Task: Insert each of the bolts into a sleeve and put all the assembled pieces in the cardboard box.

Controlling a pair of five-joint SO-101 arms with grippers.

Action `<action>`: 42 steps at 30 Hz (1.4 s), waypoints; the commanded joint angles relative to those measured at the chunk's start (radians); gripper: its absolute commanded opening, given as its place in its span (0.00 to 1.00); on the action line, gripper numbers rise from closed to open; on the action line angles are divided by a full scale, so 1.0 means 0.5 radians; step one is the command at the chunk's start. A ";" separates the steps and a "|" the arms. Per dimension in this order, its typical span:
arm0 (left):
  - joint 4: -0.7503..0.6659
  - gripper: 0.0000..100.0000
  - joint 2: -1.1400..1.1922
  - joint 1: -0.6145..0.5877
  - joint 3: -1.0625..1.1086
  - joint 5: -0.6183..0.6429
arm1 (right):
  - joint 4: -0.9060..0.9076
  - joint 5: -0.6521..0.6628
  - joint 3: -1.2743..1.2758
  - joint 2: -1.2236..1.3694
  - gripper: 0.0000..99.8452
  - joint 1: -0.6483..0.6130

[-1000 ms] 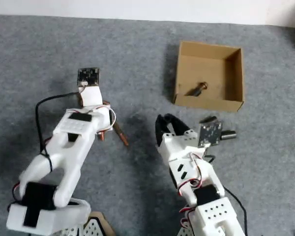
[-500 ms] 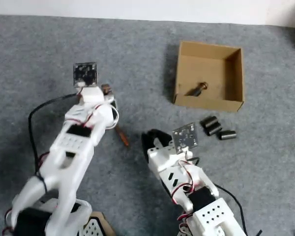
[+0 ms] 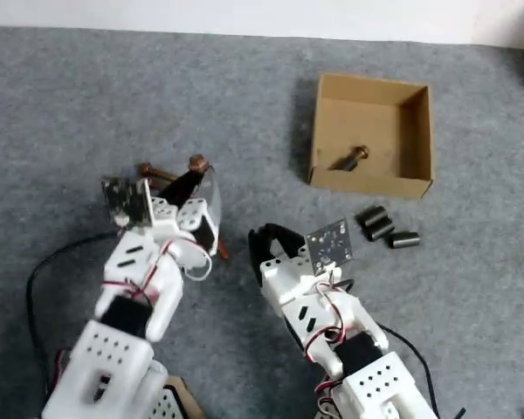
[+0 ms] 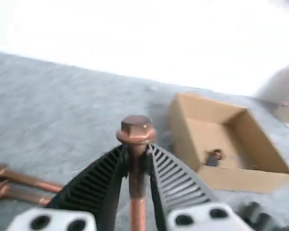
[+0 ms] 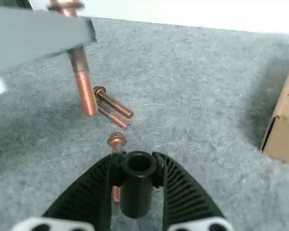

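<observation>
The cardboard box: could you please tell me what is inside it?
One bolt in a dark sleeve lies on the floor of the box; the sleeve covers its shank.

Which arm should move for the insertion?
Left, probably: the left fingers clamp the copper hex-head bolt head-up, tip hanging free, while the right fingers hold the black cylindrical sleeve, bore end exposed.

No lettering, number, label or sign could be read anywhere; the walls of the cardboard box [image 3: 367, 182] were plain.
</observation>
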 commanded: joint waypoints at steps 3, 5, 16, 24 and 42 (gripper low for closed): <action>-0.055 0.00 -0.330 0.063 0.075 0.009 | -0.072 0.356 0.330 -0.026 0.01 -0.044; -0.055 0.00 -0.358 0.063 0.097 0.012 | -0.072 0.525 0.330 -0.026 0.01 -0.078; -0.055 0.00 -0.373 0.210 0.106 0.009 | -0.502 0.562 0.330 -0.023 0.01 -0.115; -0.129 0.01 -0.376 0.204 0.075 0.009 | -0.235 0.534 0.330 -0.020 0.01 -0.364; -0.199 0.01 -0.376 0.321 0.069 0.025 | -0.176 0.534 0.330 -0.020 0.01 -0.137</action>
